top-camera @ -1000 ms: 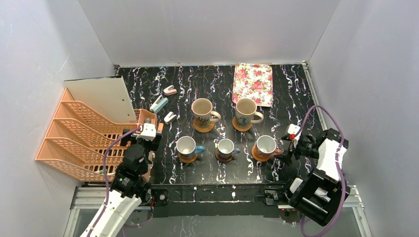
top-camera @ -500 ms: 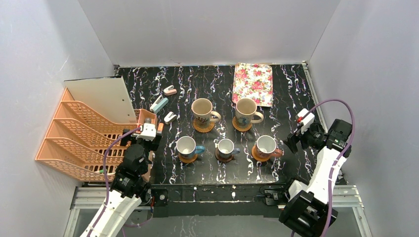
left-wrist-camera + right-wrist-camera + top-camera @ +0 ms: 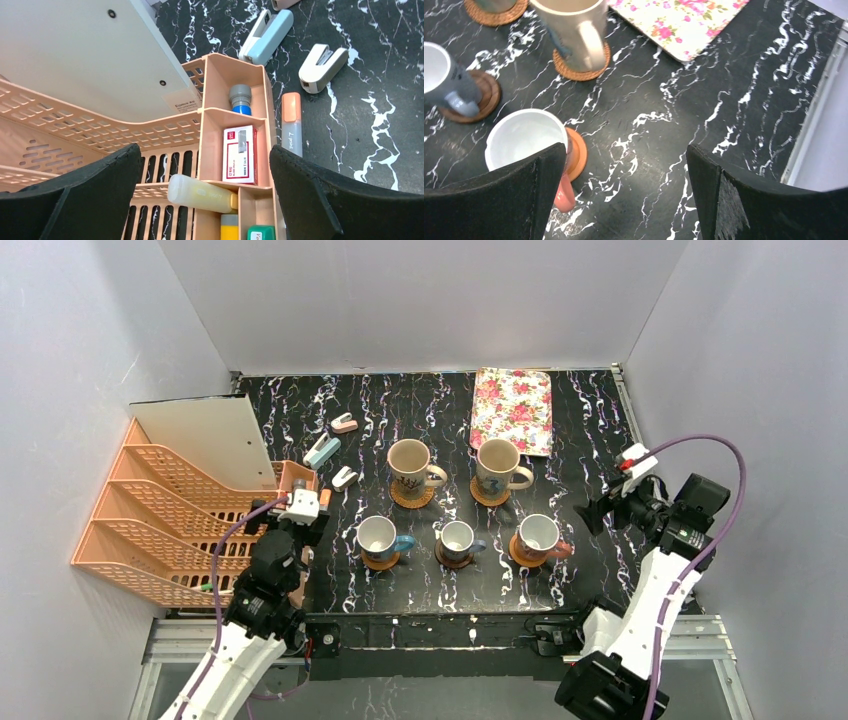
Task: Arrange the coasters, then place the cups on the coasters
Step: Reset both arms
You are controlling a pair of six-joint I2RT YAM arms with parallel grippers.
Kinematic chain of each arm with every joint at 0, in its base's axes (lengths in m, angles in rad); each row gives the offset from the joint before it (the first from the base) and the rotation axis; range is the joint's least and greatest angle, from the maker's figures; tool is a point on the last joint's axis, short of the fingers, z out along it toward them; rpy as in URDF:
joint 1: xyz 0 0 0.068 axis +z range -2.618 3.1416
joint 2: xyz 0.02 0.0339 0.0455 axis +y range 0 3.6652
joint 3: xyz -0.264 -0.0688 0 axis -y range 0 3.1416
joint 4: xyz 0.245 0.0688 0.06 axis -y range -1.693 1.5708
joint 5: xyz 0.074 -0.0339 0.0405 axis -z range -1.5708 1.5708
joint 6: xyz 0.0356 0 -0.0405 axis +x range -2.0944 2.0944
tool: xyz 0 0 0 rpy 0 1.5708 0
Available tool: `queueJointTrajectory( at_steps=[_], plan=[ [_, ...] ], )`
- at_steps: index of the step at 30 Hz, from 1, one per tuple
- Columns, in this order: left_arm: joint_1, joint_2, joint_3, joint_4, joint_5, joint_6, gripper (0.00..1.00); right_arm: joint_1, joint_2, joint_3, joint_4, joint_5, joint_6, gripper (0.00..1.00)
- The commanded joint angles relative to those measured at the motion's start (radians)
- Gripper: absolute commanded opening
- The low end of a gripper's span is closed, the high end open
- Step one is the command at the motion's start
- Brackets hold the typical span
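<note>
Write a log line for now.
five ceramic mugs: all on flat round coasters | left gripper: open, empty | right gripper: open, empty

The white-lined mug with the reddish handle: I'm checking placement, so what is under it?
A smooth orange-brown round coaster lies under the white-lined reddish-handled mug; only one edge of it shows, the rest is covered.

The left gripper (image 3: 204, 167) holds its black fingers (image 3: 75, 195) wide apart above a peach desk organizer (image 3: 235, 70), whose compartments hold a grey-and-blue cap (image 3: 240, 98), a red-and-white box (image 3: 240, 155) and a yellowish tube (image 3: 200, 192). An orange-capped marker (image 3: 291, 125) lies just beside it on the black marbled table (image 3: 380, 65), near a pale blue stapler (image 3: 267, 35) and a white stapler (image 3: 322, 67).
</note>
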Motion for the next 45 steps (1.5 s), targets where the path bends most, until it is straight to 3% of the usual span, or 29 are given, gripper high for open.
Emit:
queueJointTrajectory(
  at_steps=[1,4,9,11,13,16,23,29,33,38,45],
  plan=[
    [0.005,0.110,0.039,0.026,0.033,0.053,0.98,0.007,0.035,0.071,0.218,0.080,0.285,0.98],
    [0.005,0.249,0.088,0.052,0.039,0.044,0.98,0.108,0.138,0.180,0.169,0.175,0.345,0.98],
    [0.003,0.360,0.147,0.068,0.074,0.003,0.98,0.653,0.216,0.199,0.279,0.668,0.474,0.98],
    [0.003,0.339,0.156,0.069,0.071,0.013,0.98,0.813,0.249,0.245,0.259,0.738,0.510,0.98],
    [0.003,0.301,0.176,0.047,0.062,0.026,0.98,0.876,0.252,0.280,0.239,0.740,0.530,0.98],
    [0.004,0.208,0.241,-0.036,0.065,0.022,0.98,0.886,0.163,0.272,0.242,0.681,0.533,0.98],
    [0.005,-0.059,0.358,-0.299,0.264,0.018,0.98,0.885,-0.253,0.161,0.172,0.509,0.464,0.98],
    [0.006,-0.135,0.441,-0.487,0.444,0.006,0.98,0.886,-0.595,0.103,0.160,0.543,0.478,0.98],
    [0.006,-0.173,0.436,-0.542,0.510,0.030,0.98,0.896,-0.635,0.162,0.080,0.507,0.556,0.98],
    [0.006,-0.217,0.418,-0.509,0.427,-0.011,0.98,0.896,-0.722,0.158,0.050,0.504,0.623,0.98],
    [0.006,-0.220,0.386,-0.506,0.415,-0.004,0.98,0.896,-0.740,0.161,0.064,0.564,0.657,0.98]
  ],
)
